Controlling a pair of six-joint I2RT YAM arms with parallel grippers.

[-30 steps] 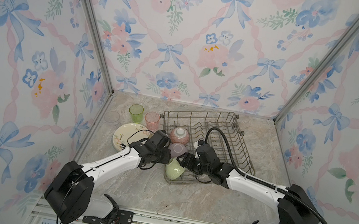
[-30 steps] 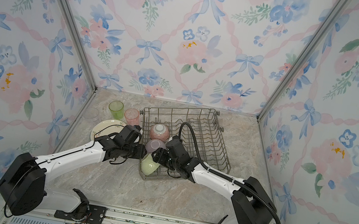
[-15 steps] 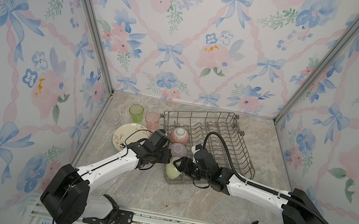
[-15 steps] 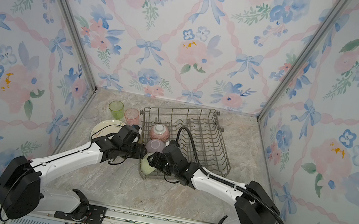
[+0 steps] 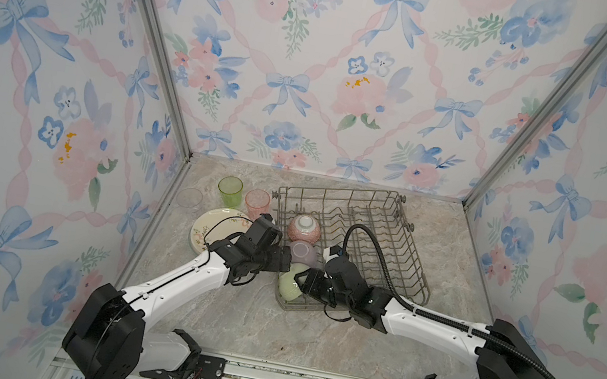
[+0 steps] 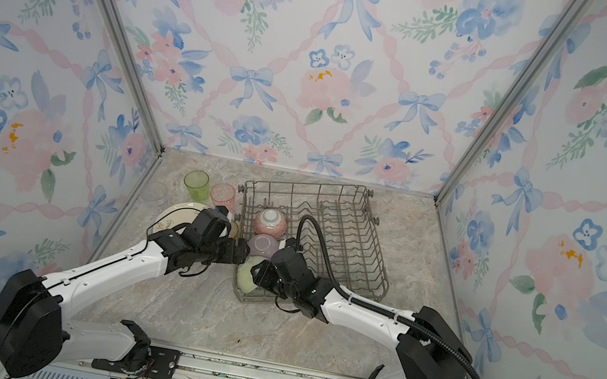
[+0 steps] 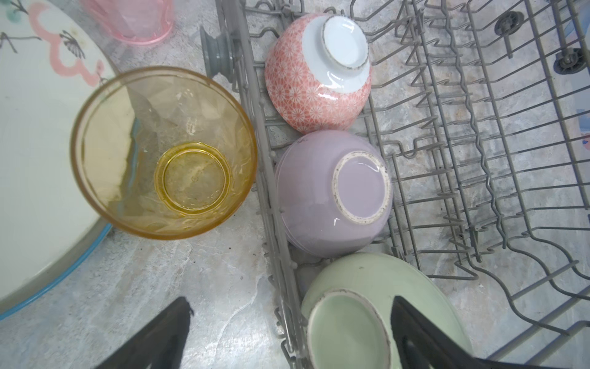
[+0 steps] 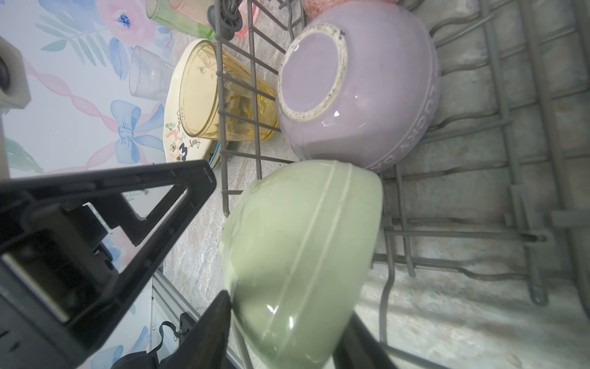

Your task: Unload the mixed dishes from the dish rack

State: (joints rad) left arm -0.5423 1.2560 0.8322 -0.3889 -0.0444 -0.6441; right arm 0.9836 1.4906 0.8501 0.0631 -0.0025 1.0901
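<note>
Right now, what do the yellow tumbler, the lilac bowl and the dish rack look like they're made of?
Yellow tumbler: translucent amber with faceted walls, and the plate shows through it. Likely plastic, possibly glass.
Lilac bowl: glazed ceramic, judging by the glossy highlights and the rough, speckled, unglazed foot ring.
Dish rack: matte grey wire, probably coated metal, though the coating cannot be confirmed.

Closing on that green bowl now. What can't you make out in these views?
Whether the right gripper grips the green bowl: its fingers straddle it, but contact is cut off by the right wrist view's edge and covered by the gripper in both top views.
How many plates lie under the cream plate: hidden by the left arm in both top views, cropped in the left wrist view.
</note>
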